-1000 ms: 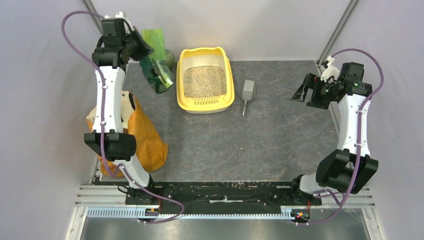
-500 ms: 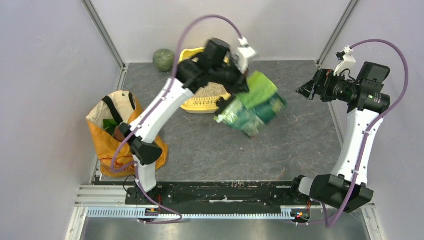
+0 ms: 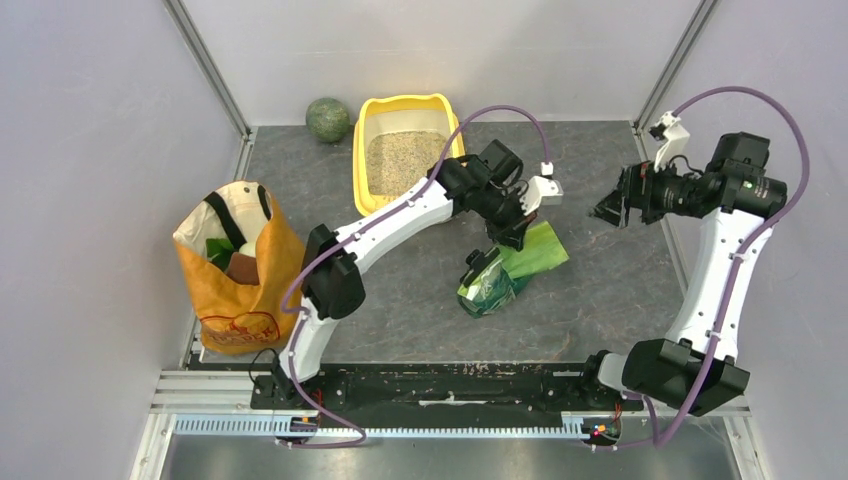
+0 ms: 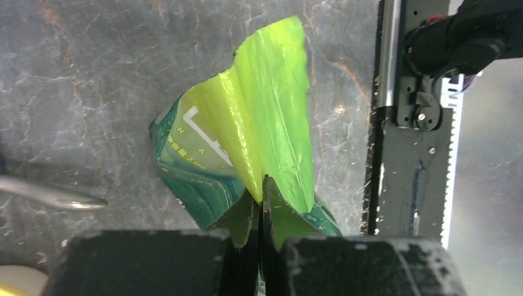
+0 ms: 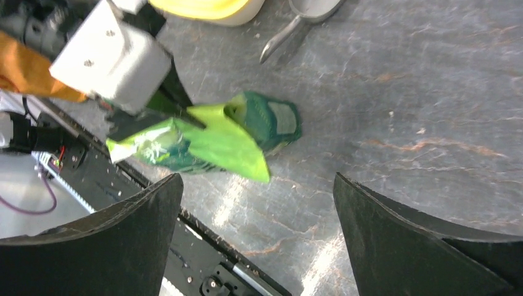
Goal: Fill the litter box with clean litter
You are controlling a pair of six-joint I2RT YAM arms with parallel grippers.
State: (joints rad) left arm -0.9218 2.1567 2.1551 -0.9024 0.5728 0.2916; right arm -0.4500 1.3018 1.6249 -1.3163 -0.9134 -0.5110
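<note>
Litter box [image 3: 403, 101] and surroundings, listed from the near edge outward.

1. Black mounting rail [image 3: 440, 385]: runs along the near edge of the grey stone-patterned bench [image 3: 600, 300] and carries both arm bases.
2. Orange shopping bag [image 3: 250, 275]: upright at the near left of the bench, mouth open, dark strap across the top, well apart from the tray.
3. Glossy green bag [image 3: 505, 275]: centre of the bench, lying slanted with its dark-green lower end towards the near edge and its lime-green upper flap raised.
4. Left fingers [image 4: 256, 234]: closed tight, pinching the folded flap of the green bag at its upper end.
5. Right fingers [image 3: 610, 207]: spread wide and empty, above the right side of the bench, well apart from the green bag.
6. Grey scoop [image 5: 280, 38]: on the bench just right of the tray; from above the left arm hides most of it.
7. Litter box: yellow tray at the far edge, left of centre. The left arm crosses over its near right corner and hides that end.
8. Clean litter [image 3: 405, 160]: beige granules covering the tray floor.
9. Mottled green ball [image 3: 327, 118]: far left corner, just beside the tray.
</note>
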